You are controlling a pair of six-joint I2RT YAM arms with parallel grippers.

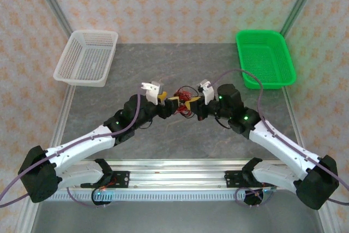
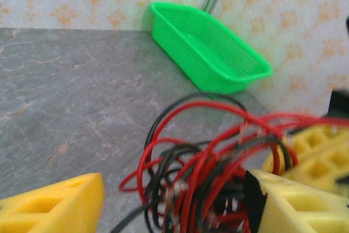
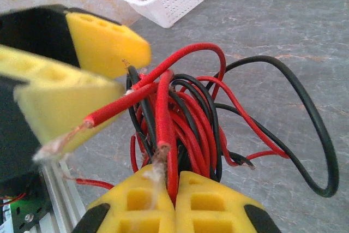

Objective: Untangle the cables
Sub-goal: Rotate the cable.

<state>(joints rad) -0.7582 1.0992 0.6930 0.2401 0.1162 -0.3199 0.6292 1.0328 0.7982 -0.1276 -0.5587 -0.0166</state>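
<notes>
Pinches a red strand of the cables (image 3: 188, 118) at bottom centre with the right gripper (image 3: 174, 183), pressed together; straddles the same tangle from the opposite side with the left gripper (image 2: 174, 197), spread wide. Sits mid-frame in the top view, directly between both.

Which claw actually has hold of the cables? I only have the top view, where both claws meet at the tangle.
Observer: The right claw. Its wrist view shows it shut on a red cable.
Reviewer: And the left one?
Observer: The left claw is open in its wrist view, straddling the tangle without pinching it.
Reviewer: Any cable ends visible?
Observer: Yes. The right wrist view shows one red cable's bare end, frayed, lying across the left claw.
</notes>
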